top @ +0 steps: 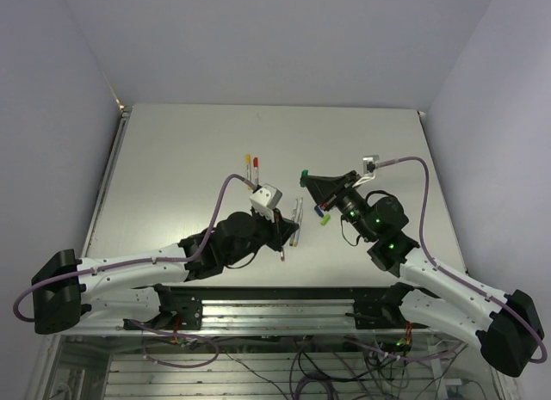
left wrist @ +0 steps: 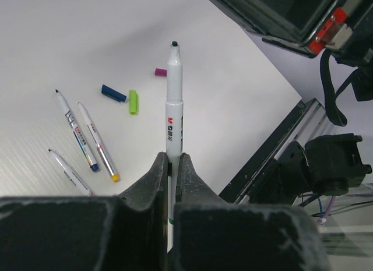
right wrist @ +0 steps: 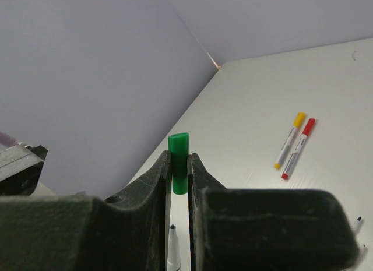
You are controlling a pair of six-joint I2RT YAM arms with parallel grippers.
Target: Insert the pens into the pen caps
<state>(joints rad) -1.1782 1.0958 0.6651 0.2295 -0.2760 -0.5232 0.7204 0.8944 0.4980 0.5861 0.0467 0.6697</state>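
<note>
White table, pale lilac walls boxing it in on three sides. Progress: yellow-capped pen and red-capped pen are lying side by side at the far middle, so two of six are looking done. Third pair is in hand: left gripper is pinching the held pen low on the barrel, fingers narrow, bare tip pointing up. Right gripper is clamping the dark green cap, which is poking out past its fingertips. They aren't mating yet. Left to do: three bare pens are lying on the table near the loose blue cap, light green cap and magenta cap. Room: both grippers are working mid-table, well apart from the walls. The near edge and frame rail are sitting close by the left gripper.
</note>
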